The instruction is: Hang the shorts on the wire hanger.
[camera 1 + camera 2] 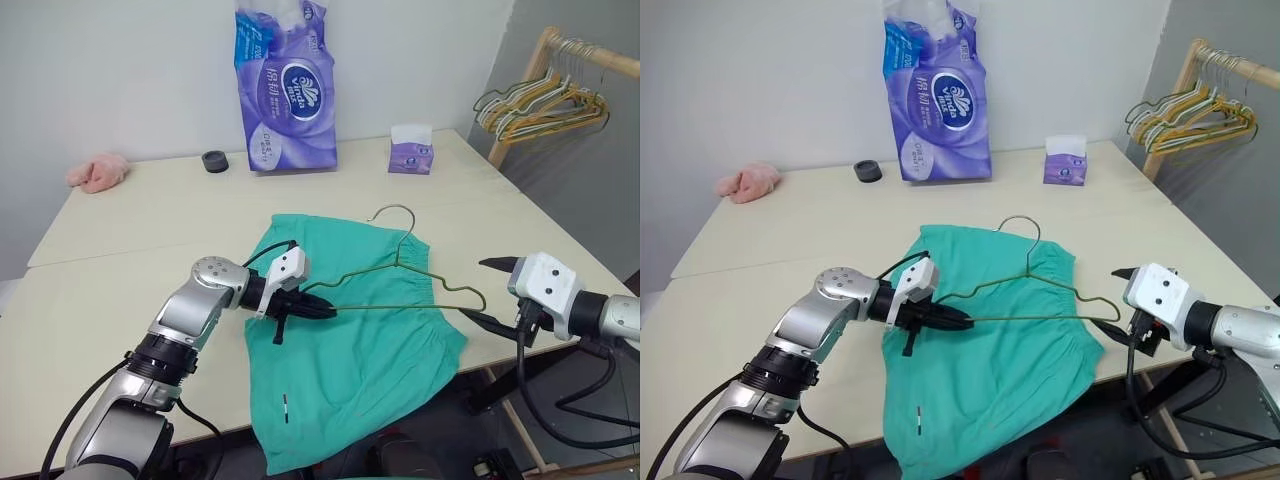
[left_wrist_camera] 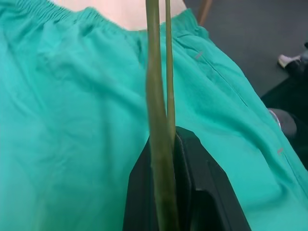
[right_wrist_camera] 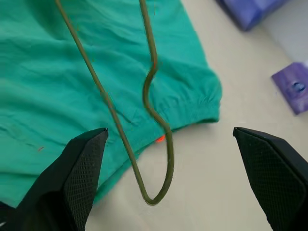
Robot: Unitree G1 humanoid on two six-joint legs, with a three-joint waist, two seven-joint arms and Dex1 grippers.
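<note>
**Left hand's got the hanger, right hand's off it**

The teal-green cloth shorts (image 1: pixel 350 340) lie flat on the pale bench (image 1: pixel 130 260), one leg drooping over the near edge. The left hand (image 1: pixel 318 308) is clenched on one end of the thin olive-green wire hanger (image 1: pixel 420 285), holding it just over the shorts. The right hand (image 3: pixel 168 144) is spread wide, released, flanking the hanger's other end.

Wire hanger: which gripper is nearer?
Left. The left gripper is shut on the wire hanger at one end; the right gripper stands open just off its other end.
</note>
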